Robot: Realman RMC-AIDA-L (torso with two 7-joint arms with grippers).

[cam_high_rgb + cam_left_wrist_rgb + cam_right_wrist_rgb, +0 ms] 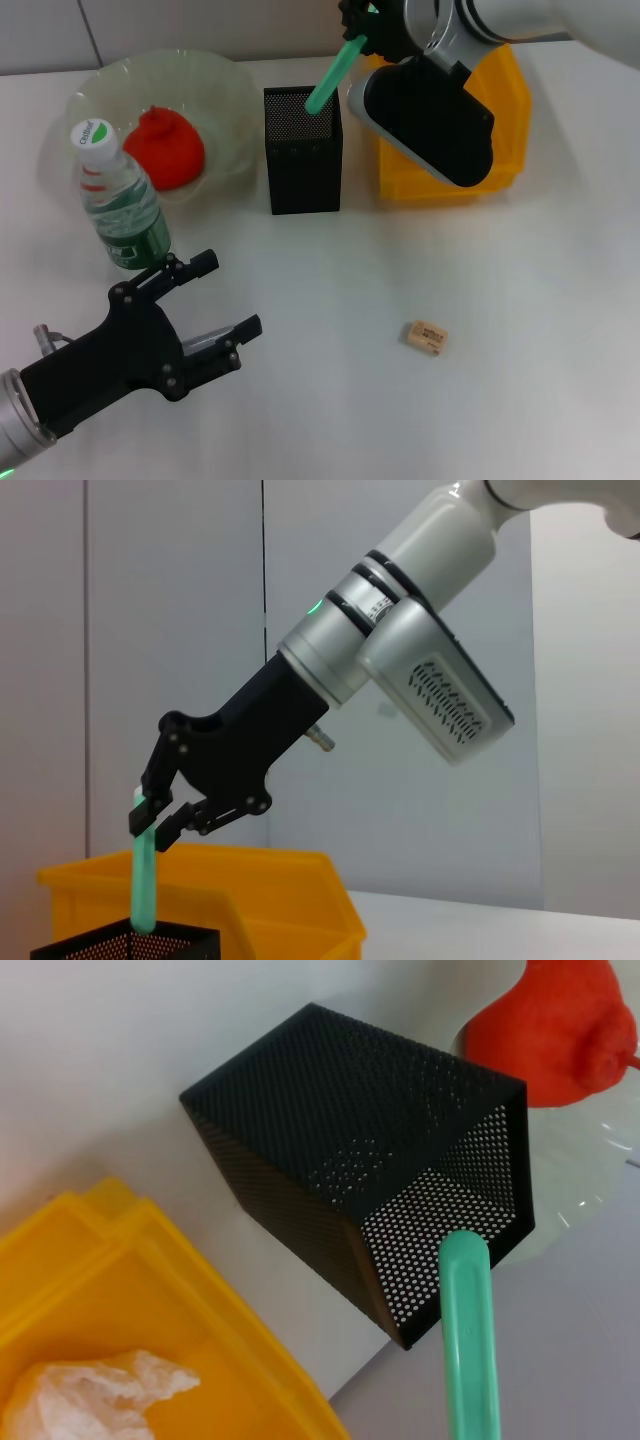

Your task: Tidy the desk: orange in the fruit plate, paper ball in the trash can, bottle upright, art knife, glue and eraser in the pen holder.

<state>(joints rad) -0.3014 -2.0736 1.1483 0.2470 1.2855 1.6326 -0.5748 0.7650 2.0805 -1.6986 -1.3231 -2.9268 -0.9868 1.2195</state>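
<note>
**Right gripper holds a green stick over the pen holder**

We see the white table [520, 300] carrying everything. Just beside our right gripper [158, 815], on its outer side, sits the bright yellow rectangular plastic trash can [505, 120], and the crumpled white paper ball [85, 1390] lies inside it. Farther off, beyond the holder, the pale green translucent fruit plate with a wavy rim [215, 85] holds the red-orange round orange [165, 150]. The clear plastic bottle with a white cap and green label [120, 200] stands upright next to the plate, just ahead of our left gripper [225, 300], which hovers low over the table with its fingers spread apart and nothing between them.

Directly under the right gripper stands the black metal-mesh square pen holder [303, 165]. That gripper is clamped on the upper end of a slim mint-green stick [330, 75], tilted, its lower end still above the holder's mouth.

The small tan-beige rectangular eraser [426, 337] lies on the table, well apart from both grippers.
</note>
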